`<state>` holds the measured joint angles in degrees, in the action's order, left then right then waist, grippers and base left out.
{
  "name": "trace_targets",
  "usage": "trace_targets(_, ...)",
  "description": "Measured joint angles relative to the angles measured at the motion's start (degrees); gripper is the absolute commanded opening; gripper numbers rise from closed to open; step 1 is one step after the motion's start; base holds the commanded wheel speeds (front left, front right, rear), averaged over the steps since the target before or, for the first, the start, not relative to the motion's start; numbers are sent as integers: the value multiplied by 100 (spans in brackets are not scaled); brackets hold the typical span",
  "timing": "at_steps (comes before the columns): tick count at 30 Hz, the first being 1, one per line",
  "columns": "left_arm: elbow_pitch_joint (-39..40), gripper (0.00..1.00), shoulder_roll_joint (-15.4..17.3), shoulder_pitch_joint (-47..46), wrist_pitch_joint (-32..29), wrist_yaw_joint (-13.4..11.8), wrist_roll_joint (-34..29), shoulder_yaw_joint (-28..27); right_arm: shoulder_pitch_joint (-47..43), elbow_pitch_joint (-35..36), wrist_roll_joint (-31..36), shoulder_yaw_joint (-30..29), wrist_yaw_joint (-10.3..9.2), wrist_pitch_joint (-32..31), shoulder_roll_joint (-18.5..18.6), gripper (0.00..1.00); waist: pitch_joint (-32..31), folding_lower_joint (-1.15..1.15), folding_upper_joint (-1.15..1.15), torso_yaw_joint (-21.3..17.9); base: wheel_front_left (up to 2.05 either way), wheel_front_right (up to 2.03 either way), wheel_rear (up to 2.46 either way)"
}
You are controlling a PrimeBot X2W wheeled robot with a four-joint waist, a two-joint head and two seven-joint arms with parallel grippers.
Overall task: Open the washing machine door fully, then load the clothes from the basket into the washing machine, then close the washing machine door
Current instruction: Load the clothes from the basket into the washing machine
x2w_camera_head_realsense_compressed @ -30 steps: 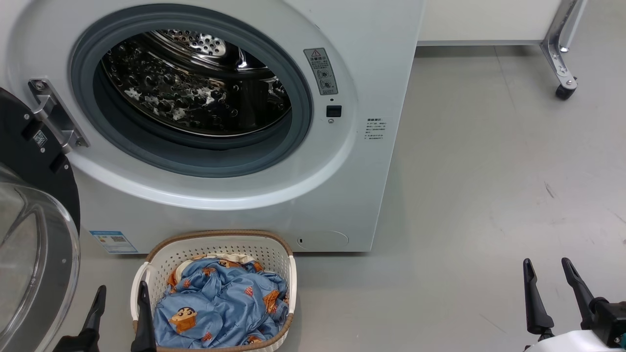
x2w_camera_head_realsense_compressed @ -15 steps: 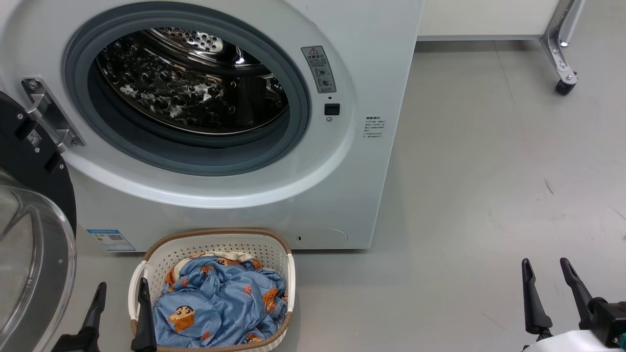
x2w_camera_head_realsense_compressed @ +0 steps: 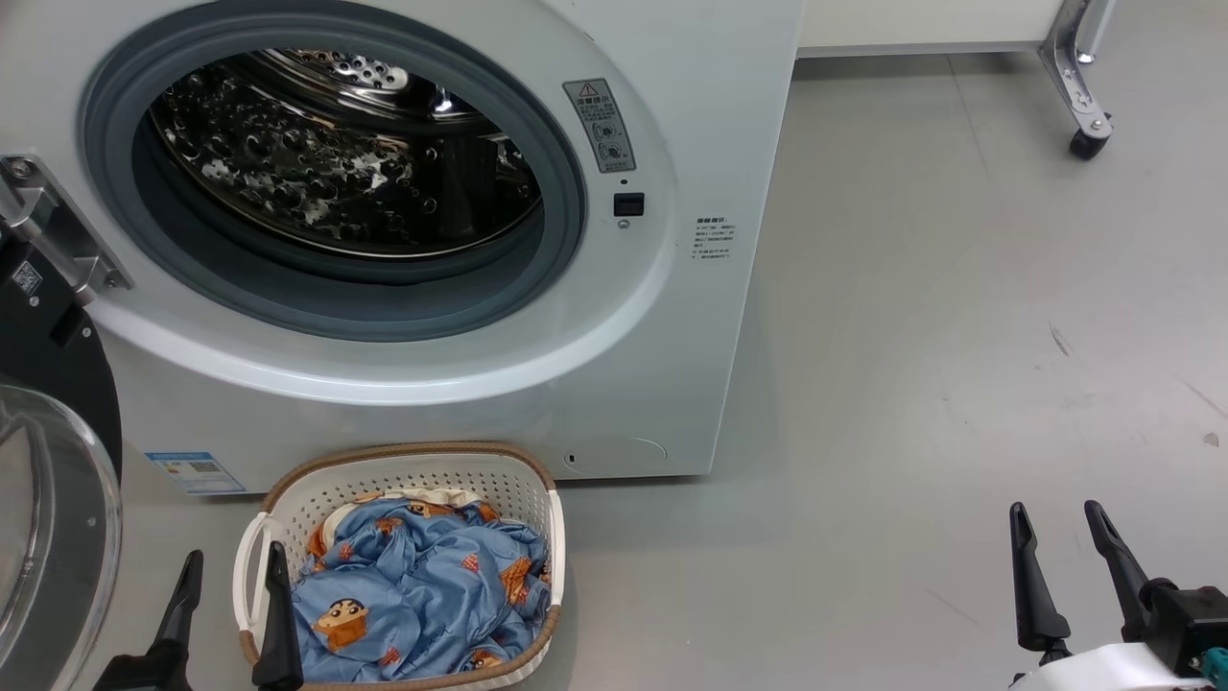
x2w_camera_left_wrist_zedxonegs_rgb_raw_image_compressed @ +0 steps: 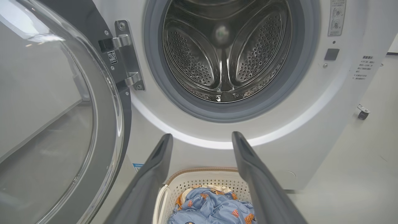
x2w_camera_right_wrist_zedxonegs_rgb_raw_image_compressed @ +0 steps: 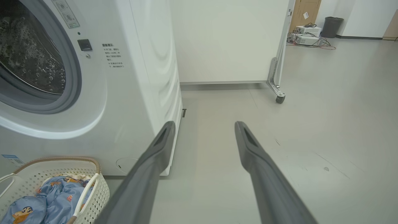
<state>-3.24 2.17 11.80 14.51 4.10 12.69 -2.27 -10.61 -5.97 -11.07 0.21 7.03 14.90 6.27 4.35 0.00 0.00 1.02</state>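
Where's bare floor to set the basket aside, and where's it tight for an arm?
Free: floor right of the washing machine, between the caster frame and the right gripper. The drum opening is unobstructed. Crowded: the strip between the washing machine door and the basket, where the left gripper sits.

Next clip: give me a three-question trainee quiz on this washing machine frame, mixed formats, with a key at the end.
1. True or false: the washing machine door stands open, and the drum has no garments inside.
2. Multiple choice: the clothes lie A) in the drum, B) in the basket, C) draped over the door.
3. Fill in: the left gripper and the right gripper are both ____ and hold nothing.
Key: 1 true; 2 B; 3 open.
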Motion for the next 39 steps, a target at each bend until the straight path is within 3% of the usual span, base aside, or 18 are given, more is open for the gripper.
trace_targets(21, -452, 100, 120, -276, -40, 197, -10, 243, 497, 81, 0, 278, 0, 0, -99, 100, 805, 0, 0, -484, 0, 0, 0)
trace_targets(34, -1026, 100, 189, -883, -708, 248, 694, 176, 1061, 103, -101, 525, 0, 0, -236, 100, 1577, 0, 0, -897, 0, 0, 0)
trace_targets(39, -1269, 100, 403, -1193, -1047, 249, 708, 135, 1254, 102, -103, 556, 0, 0, -260, 100, 1909, 0, 0, -1077, 0, 0, 0)
